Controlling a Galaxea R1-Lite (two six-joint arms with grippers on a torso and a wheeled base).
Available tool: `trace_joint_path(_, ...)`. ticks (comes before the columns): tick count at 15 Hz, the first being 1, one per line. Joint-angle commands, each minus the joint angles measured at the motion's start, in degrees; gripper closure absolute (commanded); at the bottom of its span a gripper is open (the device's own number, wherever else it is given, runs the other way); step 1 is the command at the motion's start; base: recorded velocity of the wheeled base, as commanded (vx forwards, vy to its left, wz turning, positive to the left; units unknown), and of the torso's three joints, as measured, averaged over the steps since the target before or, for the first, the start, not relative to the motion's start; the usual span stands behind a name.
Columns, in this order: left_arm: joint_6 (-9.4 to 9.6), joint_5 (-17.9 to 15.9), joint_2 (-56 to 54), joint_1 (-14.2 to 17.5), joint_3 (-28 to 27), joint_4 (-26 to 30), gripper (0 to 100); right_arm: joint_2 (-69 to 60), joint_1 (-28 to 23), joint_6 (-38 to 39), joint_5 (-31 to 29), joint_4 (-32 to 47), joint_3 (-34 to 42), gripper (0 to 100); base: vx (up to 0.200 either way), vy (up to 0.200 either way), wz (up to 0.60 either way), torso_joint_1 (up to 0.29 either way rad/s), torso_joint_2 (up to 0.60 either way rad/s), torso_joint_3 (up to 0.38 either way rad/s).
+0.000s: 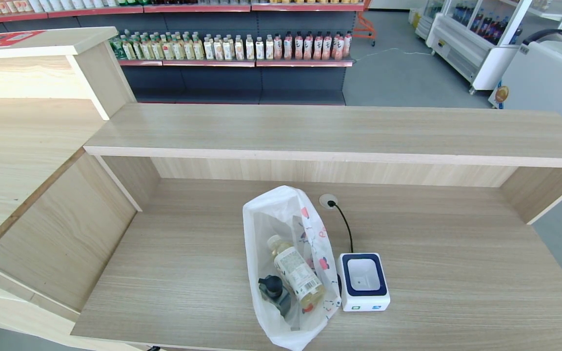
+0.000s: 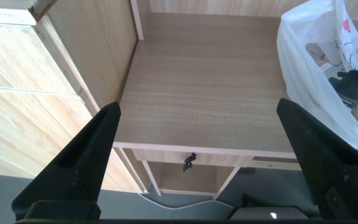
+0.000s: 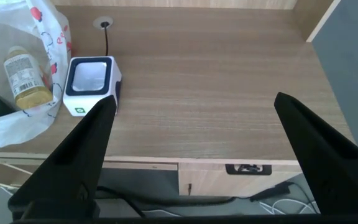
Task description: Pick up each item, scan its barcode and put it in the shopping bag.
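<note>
A white plastic shopping bag (image 1: pixel 310 229) lies open on the wooden counter (image 1: pixel 456 253), holding a yellowish drink bottle (image 1: pixel 296 273) and a dark-capped item (image 1: pixel 273 290). Just right of the bag stands the white and navy barcode scanner (image 1: pixel 363 281). In the left wrist view my left gripper (image 2: pixel 197 155) hangs open above the counter's front edge, left of the bag (image 2: pixel 316 81). In the right wrist view my right gripper (image 3: pixel 194 155) is open too, over the counter's front edge, with the scanner (image 3: pixel 89 84), bag (image 3: pixel 17 118) and bottle (image 3: pixel 23 78) off to one side.
A black cable (image 1: pixel 345 224) runs from the scanner to a round grommet (image 1: pixel 328 201). A raised shelf (image 1: pixel 339 131) spans the back of the counter, with a side wall (image 1: pixel 61 234) at the left. Stocked shelves (image 1: pixel 232 46) and coolers (image 1: pixel 481 39) stand beyond.
</note>
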Motion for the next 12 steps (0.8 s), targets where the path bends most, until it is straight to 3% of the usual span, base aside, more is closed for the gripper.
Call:
trace_joint_path(1, -0.45, 0.01, -0.02, 0.02, 0.01, -0.04, 0, 0.21, 0.00, 0.03, 0.01, -0.01, 0.01, 0, 0.000, 0.000, 0.00, 0.000, 0.00, 0.000)
trace_joint_path(3, -1.33, 0.10, -0.02, 0.02, 0.01, -0.04, 0, 0.21, 0.00, -0.06, 0.01, -0.01, 0.01, 0, 0.000, 0.000, 0.00, 0.000, 0.00, 0.000)
trace_joint_path(12, -1.15, 0.10, -0.02, 0.02, 0.01, -0.13, 0, 0.21, 0.00, -0.06, 0.01, -0.01, 0.01, 0, 0.000, -0.200, 0.00, 0.001, 0.00, 0.002)
